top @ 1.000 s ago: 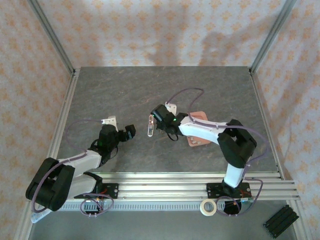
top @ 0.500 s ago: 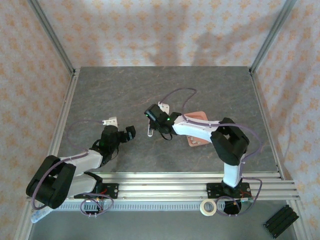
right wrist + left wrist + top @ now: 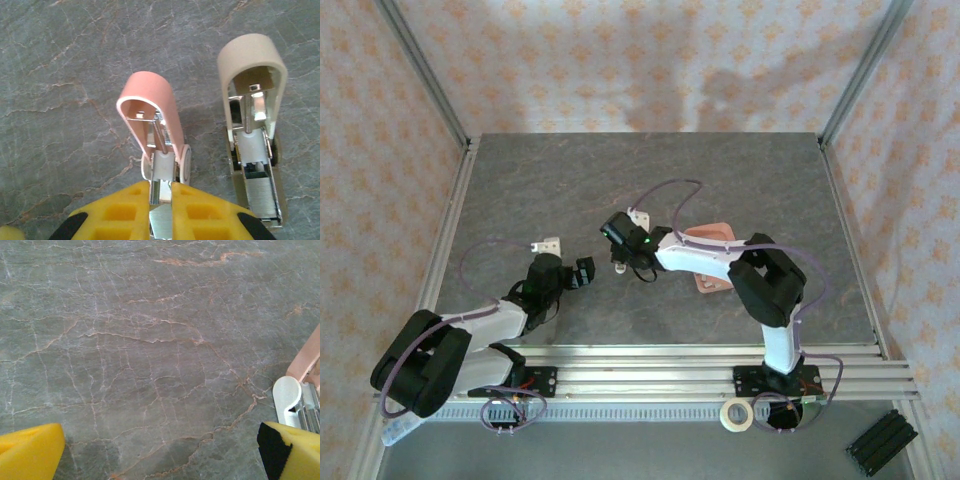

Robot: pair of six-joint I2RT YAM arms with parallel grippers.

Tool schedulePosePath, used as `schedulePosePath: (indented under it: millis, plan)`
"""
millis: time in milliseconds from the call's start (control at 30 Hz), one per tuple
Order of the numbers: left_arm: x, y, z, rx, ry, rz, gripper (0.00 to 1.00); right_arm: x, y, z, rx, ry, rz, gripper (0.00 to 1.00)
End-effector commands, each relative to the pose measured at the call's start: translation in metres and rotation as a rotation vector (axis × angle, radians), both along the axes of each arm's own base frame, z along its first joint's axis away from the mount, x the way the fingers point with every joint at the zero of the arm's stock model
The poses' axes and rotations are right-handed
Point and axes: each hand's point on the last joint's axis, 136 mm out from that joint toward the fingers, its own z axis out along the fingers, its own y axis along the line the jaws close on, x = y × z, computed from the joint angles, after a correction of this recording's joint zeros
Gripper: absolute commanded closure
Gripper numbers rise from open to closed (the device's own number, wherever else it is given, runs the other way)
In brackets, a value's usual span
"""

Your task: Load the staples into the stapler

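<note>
My right gripper (image 3: 161, 187) is shut just over the metal rail of a pink mini stapler (image 3: 152, 107). Its lid is swung open, with the spring and white pusher bared. In the top view that right gripper (image 3: 616, 245) is near the table's middle, the stapler (image 3: 618, 264) at its tip. My left gripper (image 3: 578, 272) stands wide open just left of it. In the left wrist view the left gripper (image 3: 160, 455) has bare table between its fingers and the stapler's end (image 3: 295, 392) at the right edge. A strip of staples can be seen in the open channel of the beige stapler.
A second, beige stapler (image 3: 252, 70) lies open on the table right beside the pink one. The salmon-pink tray (image 3: 720, 233) sits under my right arm. A tape roll (image 3: 736, 414) and a black block (image 3: 880, 443) lie in front of the rails.
My right gripper has moved leftward over the pink stapler, closer to the left gripper. The left gripper has edged a little toward it and stayed open.
</note>
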Motion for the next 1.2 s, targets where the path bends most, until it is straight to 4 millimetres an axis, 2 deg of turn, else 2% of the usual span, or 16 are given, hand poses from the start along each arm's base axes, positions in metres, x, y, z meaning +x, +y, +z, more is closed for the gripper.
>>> schedulePosePath:
  millis: [0, 367, 833, 1167]
  plan:
    - [-0.0027, 0.0061, -0.0037, 0.052, 0.01, 0.018, 0.0, 0.0036, 0.0081, 0.0042, 0.016, -0.012, -0.011, 0.86]
    - [-0.0019, 0.0074, -0.0022, 0.064, 0.003, 0.023, 0.0, 0.0023, 0.0118, -0.0047, 0.012, 0.007, -0.01, 0.86]
    - [-0.0014, 0.0072, -0.0013, 0.068, -0.002, 0.022, 0.0, 0.0051, 0.0146, -0.001, 0.027, -0.007, -0.014, 0.86]
    - [-0.0015, 0.0046, 0.0002, 0.084, -0.011, 0.011, 0.0, 0.0049, 0.0155, -0.0056, 0.031, 0.003, -0.019, 0.86]
